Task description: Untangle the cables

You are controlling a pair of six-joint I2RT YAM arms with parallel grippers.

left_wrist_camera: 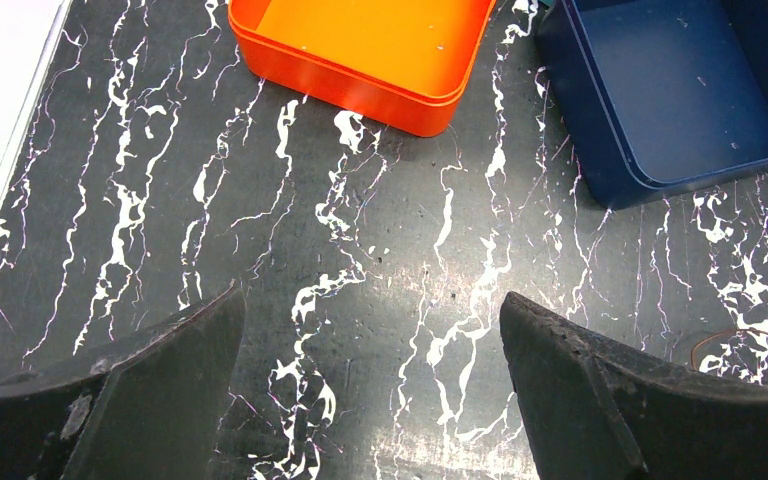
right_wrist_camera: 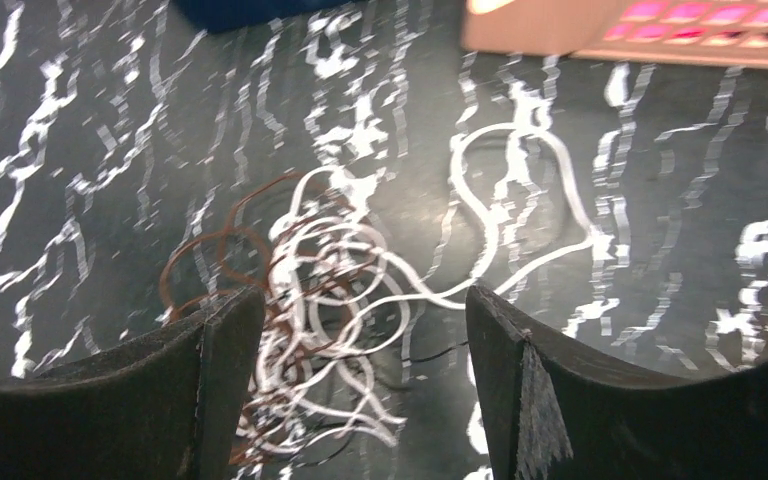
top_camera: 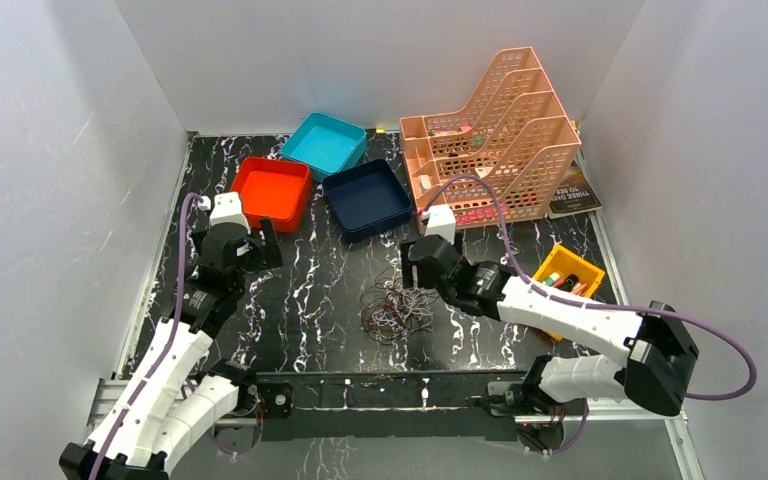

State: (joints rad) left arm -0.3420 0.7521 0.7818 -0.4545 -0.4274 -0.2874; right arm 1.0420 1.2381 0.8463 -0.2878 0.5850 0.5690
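the right gripper (right_wrist_camera: pixel 363 300) has its two black fingers (right_wrist_camera: pixel 210 380) spread apart with nothing pinched between them – the cables (right_wrist_camera: pixel 330 250) lie on the table (right_wrist_camera: pixel 80 120) below the gap, a knot of whitish and brown loops with a few black strands. one whitish loop (right_wrist_camera: pixel 520 180) runs out of the knot to the right, toward the peach file rack (right_wrist_camera: pixel 560 25). this view is blurred, so i cannot tell whether a fingertip touches a strand.

the left gripper (left_wrist_camera: pixel 372 300) is released too, jaws wide over bare marbled table – the orange tray (left_wrist_camera: pixel 360 95) and navy tray (left_wrist_camera: pixel 580 150) lie just ahead of it.

from above, the bunch sits mid-table, just beside the right gripper and well apart from the left. a teal tray (top_camera: pixel 295 150) lies behind the other two trays, and a yellow bin (top_camera: pixel 560 262) sits at the right.
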